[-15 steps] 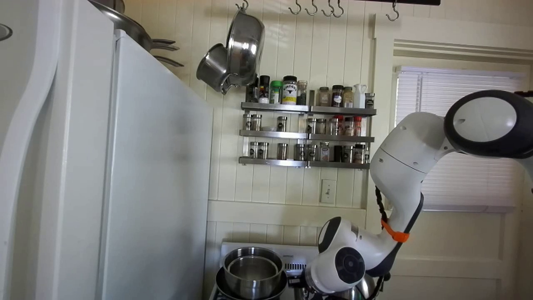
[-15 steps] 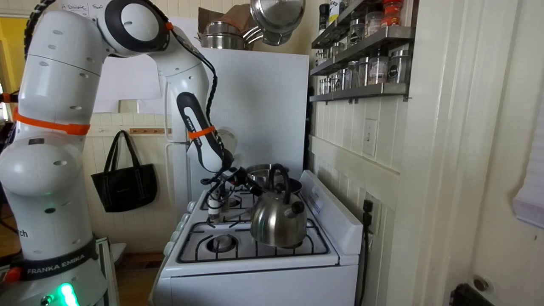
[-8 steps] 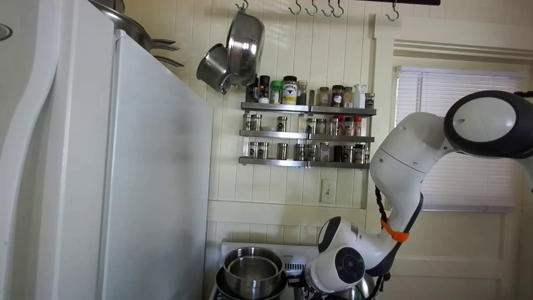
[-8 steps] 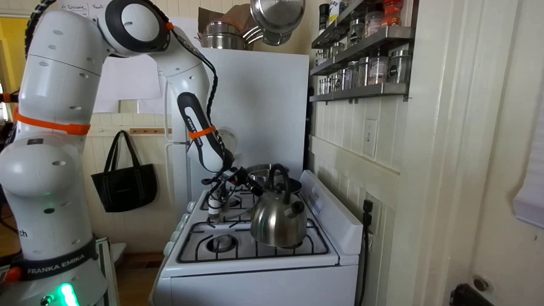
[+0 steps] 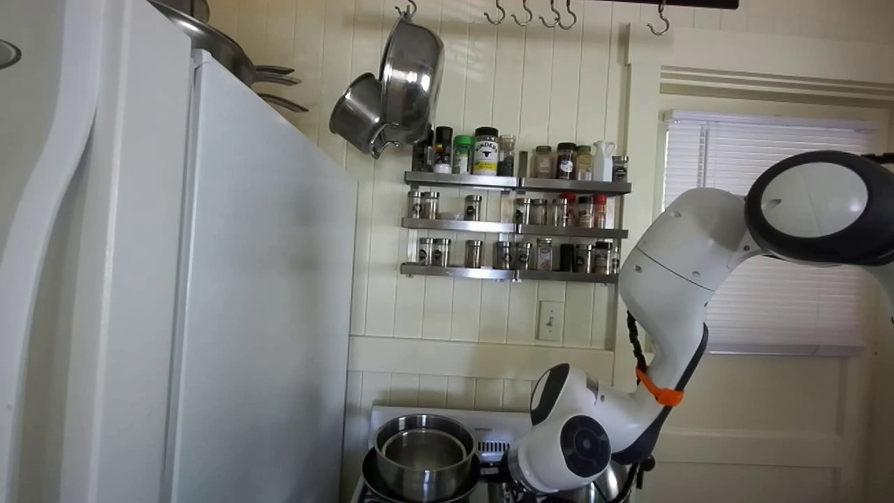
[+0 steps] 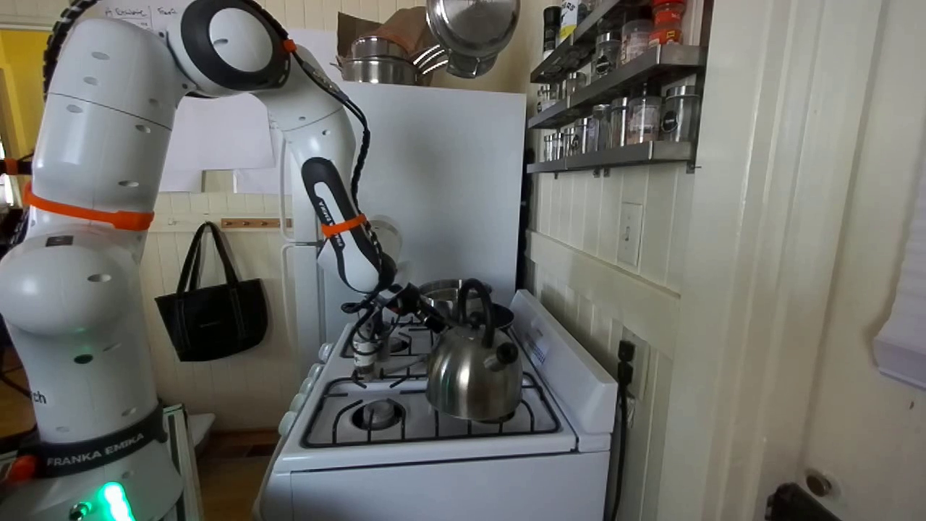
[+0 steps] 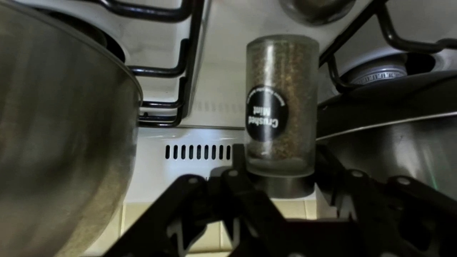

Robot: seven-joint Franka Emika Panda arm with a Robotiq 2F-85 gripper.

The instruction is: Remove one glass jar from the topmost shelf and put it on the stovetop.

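Note:
A glass jar (image 7: 294,103) of brown-green flakes with a black round "Crushed Mint" label and metal lid shows in the upside-down wrist view. My gripper (image 7: 281,157) is shut on it near the lid end. The gripper also shows low at the stove in both exterior views (image 5: 493,472) (image 6: 427,312); the jar is hard to make out there. The jar hangs or stands over the white middle strip of the stovetop (image 7: 221,84); I cannot tell whether it touches. The stovetop also shows in an exterior view (image 6: 434,450). The topmost shelf (image 5: 573,186) holds several bottles and jars.
A steel kettle (image 6: 474,380) stands on one side of the jar; it fills the left of the wrist view (image 7: 71,142). Stacked steel pots (image 5: 424,482) in a dark pan (image 7: 375,98) stand on the other side. The white back panel (image 6: 564,362) is behind.
The arm has shifted very slightly to the left in an exterior view. Otherwise nothing visibly differs.

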